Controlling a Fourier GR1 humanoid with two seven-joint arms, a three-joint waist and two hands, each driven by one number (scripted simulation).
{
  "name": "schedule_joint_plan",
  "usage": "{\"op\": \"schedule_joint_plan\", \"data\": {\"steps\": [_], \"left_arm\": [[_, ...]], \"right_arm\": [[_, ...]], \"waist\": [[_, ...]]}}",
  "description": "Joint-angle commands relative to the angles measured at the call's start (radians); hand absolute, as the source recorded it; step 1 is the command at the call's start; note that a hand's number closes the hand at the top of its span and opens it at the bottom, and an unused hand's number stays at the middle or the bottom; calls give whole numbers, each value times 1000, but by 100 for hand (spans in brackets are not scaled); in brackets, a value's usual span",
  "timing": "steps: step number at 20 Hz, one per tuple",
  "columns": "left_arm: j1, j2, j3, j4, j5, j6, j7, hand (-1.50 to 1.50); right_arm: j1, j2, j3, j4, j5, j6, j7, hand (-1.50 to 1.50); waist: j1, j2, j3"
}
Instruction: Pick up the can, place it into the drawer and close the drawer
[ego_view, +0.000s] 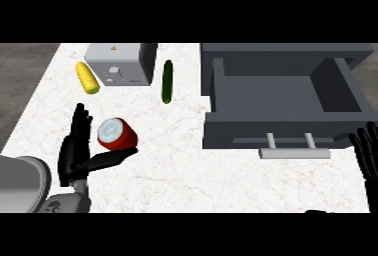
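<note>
A red can (117, 134) with a pale lid stands upright on the white marble counter (192, 170), left of centre. My left hand (76, 150) is right beside it: straight fingers stand along the can's left side and the thumb reaches under its lower edge, touching it. The dark grey drawer (284, 95) stands pulled open at the right, its inside bare, with a pale handle (293, 152) on its front. My right hand (365, 152) shows at the right edge, fingers up, just right of the drawer's front corner.
A grey boxy appliance (118, 64) stands at the back left. A yellow corn cob (87, 78) lies to its left and a green cucumber (167, 81) to its right. The counter's left edge drops to a dark floor.
</note>
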Motion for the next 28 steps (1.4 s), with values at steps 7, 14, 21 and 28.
{"op": "schedule_joint_plan", "data": {"steps": [7, 14, 21, 28], "left_arm": [[39, -18, 32, 197, 43, -45, -211, -150], [-9, -11, 73, 326, 59, -30, -286, -150], [-75, 9, 109, 452, 102, -59, -342, -150], [-148, 34, 125, 550, 122, -55, -374, -150]], "right_arm": [[24, 27, 19, -77, 11, -6, 47, -150], [-48, -24, -44, -18, -23, 23, 62, -150], [22, 24, -18, -82, 4, 17, 57, -150], [-23, 4, -45, -65, -24, 22, 89, -150]], "waist": [[-2, 0, -1], [0, 0, -1], [-3, 0, -1], [-1, 0, 0]]}}
